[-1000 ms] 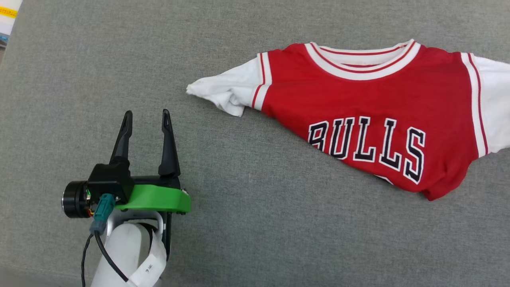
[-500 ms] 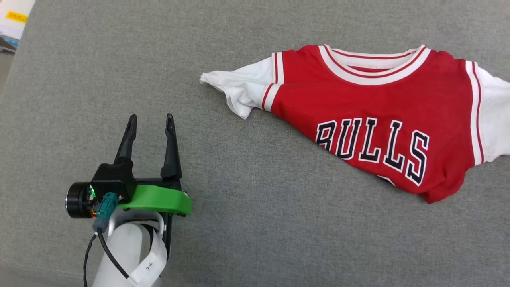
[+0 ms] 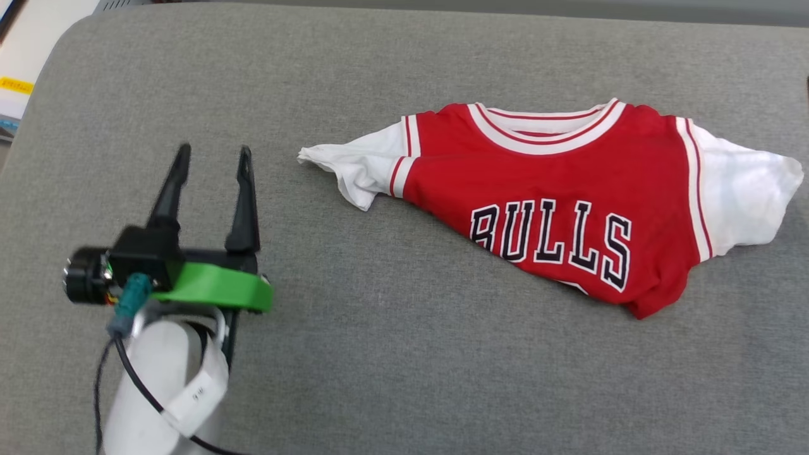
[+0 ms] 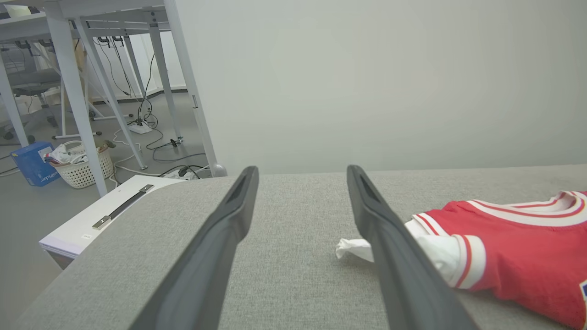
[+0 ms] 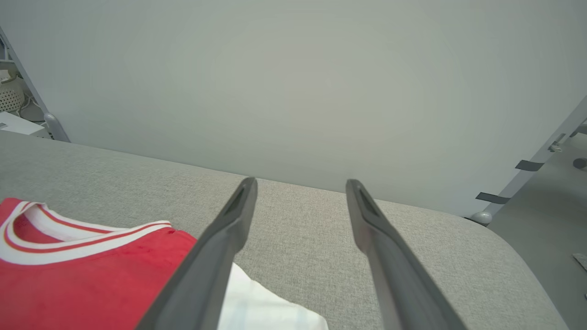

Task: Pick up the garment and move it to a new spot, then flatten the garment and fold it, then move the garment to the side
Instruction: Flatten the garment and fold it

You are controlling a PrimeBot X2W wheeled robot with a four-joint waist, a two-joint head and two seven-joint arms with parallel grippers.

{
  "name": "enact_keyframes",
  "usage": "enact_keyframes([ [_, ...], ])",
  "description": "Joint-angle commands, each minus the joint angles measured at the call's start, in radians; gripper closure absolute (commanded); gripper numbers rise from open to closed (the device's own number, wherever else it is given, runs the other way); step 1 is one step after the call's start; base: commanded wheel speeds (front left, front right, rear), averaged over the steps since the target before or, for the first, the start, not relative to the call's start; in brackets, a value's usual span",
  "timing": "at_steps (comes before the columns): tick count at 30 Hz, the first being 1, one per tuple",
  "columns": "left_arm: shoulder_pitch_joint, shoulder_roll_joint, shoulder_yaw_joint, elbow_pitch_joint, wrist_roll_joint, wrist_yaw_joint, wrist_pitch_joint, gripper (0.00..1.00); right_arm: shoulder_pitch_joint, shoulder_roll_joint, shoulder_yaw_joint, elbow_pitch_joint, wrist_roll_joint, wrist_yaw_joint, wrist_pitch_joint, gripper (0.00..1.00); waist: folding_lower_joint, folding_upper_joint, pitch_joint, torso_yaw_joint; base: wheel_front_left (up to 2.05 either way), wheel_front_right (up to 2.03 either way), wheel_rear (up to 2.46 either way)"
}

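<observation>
Across the whole head view, a grey woven-fabric padded surface [image 3: 404, 379] with rounded corners carries the work. On its right-hand half lies the garment [image 3: 556, 183], a red jersey T-shirt, front side up and only partly spread: the red body is bunched toward a point at its lower edge. The black, white-outlined "BULLS" lettering [image 3: 550, 240] runs slantwise across the chest. The striped red-and-white collar [image 3: 543, 129] faces the far edge. One white short sleeve [image 3: 746, 196] lies fairly flat toward the robot's right; the other white sleeve [image 3: 354, 167], toward its left, is crumpled to a twisted tip.

Left gripper [image 3: 215, 149], on a pale forearm with a green bracket, hovers over bare fabric well apart from the garment, its two dark fingers spread wide and empty; its wrist view [image 4: 301, 168] shows the crumpled sleeve just beyond one finger.

Right gripper [image 5: 301, 180] likewise stands wide with nothing between its fingers; one finger crosses the flat sleeve's edge in its view, contact not discernible.

Beyond the surface: white table legs [image 4: 78, 91], a white woven basket [image 4: 85, 167], a blue box [image 4: 32, 162].
</observation>
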Motion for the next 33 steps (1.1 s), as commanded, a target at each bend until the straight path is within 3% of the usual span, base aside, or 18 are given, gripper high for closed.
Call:
enact_keyframes([
  [1, -0.063, 0.038, -0.003, 0.020, -0.001, -0.020, -0.004, 0.00, 0.056, 0.029, -0.042, -0.063, -0.042, -0.001, -0.012, 0.00, 0.0000, 0.0000, -0.018, -0.023, 0.00, 0.00, 0.00],
  [8, -0.232, 0.130, -0.077, 0.047, -0.094, -0.053, 0.170, 0.00, 0.201, 0.114, -0.148, -0.270, -0.148, -0.001, 0.013, 0.00, 0.0000, 0.0000, -0.020, -0.049, 0.00, 0.00, 0.00],
  [16, -0.479, 0.310, -0.333, 0.119, -0.393, -0.056, 0.647, 0.00, 0.324, 0.191, -0.213, -0.487, -0.232, -0.001, 0.122, 0.00, 0.0000, 0.0000, 0.014, -0.082, 0.00, 0.00, 0.00],
  [22, -0.626, 0.385, -0.496, 0.194, -0.567, -0.056, 0.930, 0.00, 0.336, 0.209, -0.210, -0.558, -0.240, -0.001, 0.170, 0.00, 0.0000, 0.0000, 0.061, -0.113, 0.00, 0.00, 0.00],
  [27, -0.686, 0.413, -0.607, 0.278, -0.636, -0.056, 1.057, 0.00, 0.322, 0.216, -0.200, -0.578, -0.238, -0.001, 0.182, 0.00, 0.0000, 0.0000, 0.102, -0.140, 0.00, 0.00, 0.00],
  [33, -0.700, 0.441, -0.696, 0.403, -0.654, -0.056, 1.082, 0.00, 0.308, 0.222, -0.192, -0.582, -0.240, -0.001, 0.185, 0.00, 0.0000, 0.0000, 0.133, -0.167, 0.00, 0.00, 0.00],
])
